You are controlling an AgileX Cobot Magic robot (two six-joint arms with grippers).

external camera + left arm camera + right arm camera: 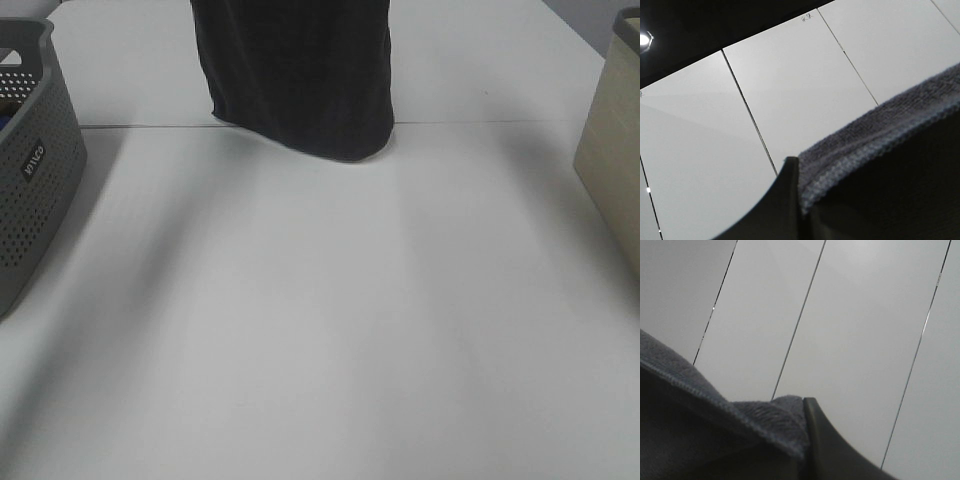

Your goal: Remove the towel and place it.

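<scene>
One dark charcoal towel hangs upright from above the frame at the far middle of one white worktop. Its lower edge is close to the surface; whether it touches cannot be told. One grey perforated basket stands at the left edge and one beige container at the right. The left fingers and right fingers are each clenched on the towel's hemmed edge.

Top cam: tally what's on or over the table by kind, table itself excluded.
towel, dark, hanging over the far side of the table: 1
grey perforated basket, left edge: 1
beige container, right edge, partly cut off: 1
Total: 3
</scene>
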